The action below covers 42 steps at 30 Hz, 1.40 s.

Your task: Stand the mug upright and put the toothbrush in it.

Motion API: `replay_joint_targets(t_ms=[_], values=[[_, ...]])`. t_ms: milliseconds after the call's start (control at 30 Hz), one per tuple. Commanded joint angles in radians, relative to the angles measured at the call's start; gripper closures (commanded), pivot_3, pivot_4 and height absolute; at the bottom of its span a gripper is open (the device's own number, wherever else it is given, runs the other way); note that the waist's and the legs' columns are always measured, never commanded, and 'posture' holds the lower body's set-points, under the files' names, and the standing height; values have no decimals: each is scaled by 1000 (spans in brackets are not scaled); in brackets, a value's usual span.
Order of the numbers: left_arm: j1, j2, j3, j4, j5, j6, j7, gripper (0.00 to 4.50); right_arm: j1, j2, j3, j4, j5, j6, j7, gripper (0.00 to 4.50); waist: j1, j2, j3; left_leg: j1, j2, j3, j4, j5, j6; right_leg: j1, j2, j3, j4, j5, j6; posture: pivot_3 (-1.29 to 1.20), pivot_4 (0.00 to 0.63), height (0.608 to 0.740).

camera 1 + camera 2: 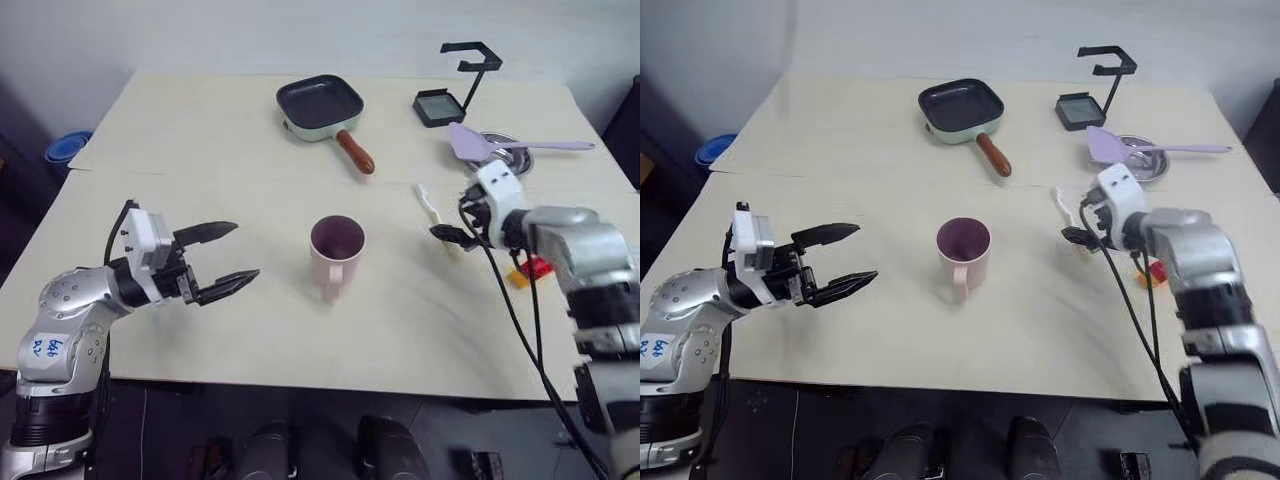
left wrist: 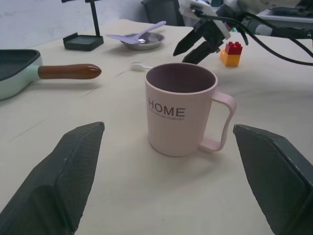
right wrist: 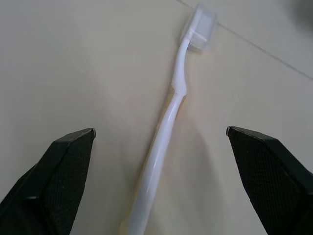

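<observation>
Mug (image 1: 337, 249) upright on worktop (image 1: 250, 150), just ahead of the spread, empty left end effector (image 1: 226, 258), handle toward the robot; toothbrush (image 3: 168, 122) flat on worktop between the spread fingers of the right end effector (image 1: 445, 236), not gripped.

Upright mug (image 1: 337, 250) (toothbrush (image 3: 166, 122) flat)

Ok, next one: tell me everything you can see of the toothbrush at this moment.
The toothbrush is slim, glossy white plastic, with a slight bend in the neck below a small head under a clear cap. It lies flat on the pale table, to the right of the upright mug and apart from it. The right gripper hangs over it, jaws open on either side of the handle, not gripping it. Nothing but the table visibly touches it.
</observation>
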Motion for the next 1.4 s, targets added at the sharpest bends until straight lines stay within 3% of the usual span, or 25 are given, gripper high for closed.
replay_joint_targets(t_ms=[33,200,433,533,600,667,767,867,933,1200,1400], values=[[22,13,8,-60,0,-5,10,0,-134,30,40,227,-77,-35,53,645,-4,0,0,-2,0,0,1,0,0,-1,0,0,0,0,0,0,150,740],[38,19,12,-90,-10,2,16,0,-243,64,57,476,-127,-77,128,2186,-1,0,0,-3,-1,0,1,1,1,-2,0,0,0,1,1,0,150,740],[52,20,15,-99,-7,-5,16,0,-264,55,29,599,-177,-182,160,4418,-3,0,0,-2,-1,0,1,3,0,-1,0,0,2,1,2,0,150,740],[54,15,12,-102,-13,-5,14,0,-233,45,-51,565,-113,-279,227,4417,-2,0,0,-2,-2,-1,1,4,0,-1,0,0,2,1,2,0,150,740],[53,10,12,-100,-21,-4,12,0,-182,65,-171,454,8,-393,333,4417,-2,0,0,-2,-2,-1,1,4,0,-1,0,0,2,1,2,0,150,740],[50,4,10,-95,-27,-4,14,0,-113,117,-307,287,173,-462,446,4417,-1,0,0,-3,-2,-1,1,4,0,-1,0,0,2,1,2,0,150,740],[48,-6,8,-89,-35,3,18,0,-23,242,-455,50,360,-495,431,4417,-18,1,1,-2,-1,-1,0,4,-1,-1,1,1,3,1,2,0,150,740],[47,-18,-6,-79,-33,9,23,0,87,410,-394,-238,428,-473,352,4417,-19,0,0,-2,0,-3,1,4,-2,-1,1,0,5,1,2,0,150,740],[41,-21,-12,-70,-29,10,22,0,133,493,-342,-314,403,-527,319,4417,-22,-1,0,-1,0,-3,1,4,-2,-1,1,0,6,1,2,0,150,740],[38,-23,-21,-63,-28,17,22,0,177,631,-257,-189,306,-729,290,4417,-22,-1,0,-1,-4,-3,1,5,-1,-2,-2,2,7,1,2,0,150,740],[79,-8,12,-79,-34,16,24,0,190,594,-267,-185,318,-804,360,2392,-24,-1,0,-1,-4,-3,1,5,-1,-2,-2,2,7,1,2,0,150,740]])
